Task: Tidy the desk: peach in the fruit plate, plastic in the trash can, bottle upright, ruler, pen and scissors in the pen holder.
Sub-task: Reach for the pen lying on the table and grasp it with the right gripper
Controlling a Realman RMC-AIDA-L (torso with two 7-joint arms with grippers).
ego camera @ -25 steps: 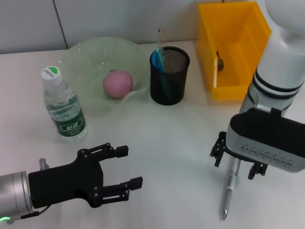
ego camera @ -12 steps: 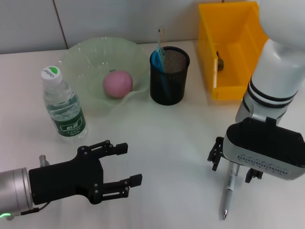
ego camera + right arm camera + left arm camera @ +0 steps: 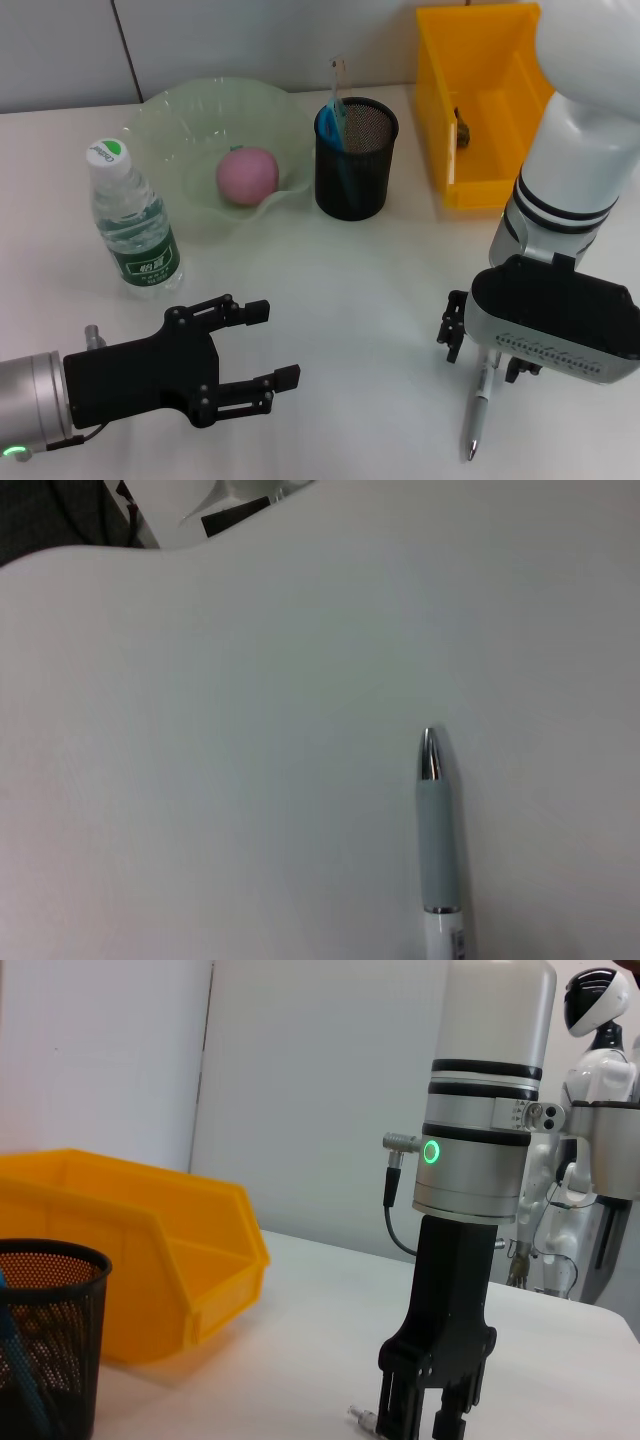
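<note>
A white table [image 3: 380,280] carries a yellow bin [image 3: 480,100], a green plate [image 3: 190,130] holding the peach [image 3: 247,175], a mesh pen holder [image 3: 356,158] and an upright bottle [image 3: 133,225]. The right end effector [image 3: 485,350] straddles the pen [image 3: 480,405], which lies flat at the table's near edge, its fingers apart. The left end effector [image 3: 270,345] hovers wide open, empty.

Head view: down over desk [image 3: 360,290]. Left wrist: low, level, toward bin [image 3: 150,1250]. Right wrist: close above pen [image 3: 438,850], shared with head.
</note>
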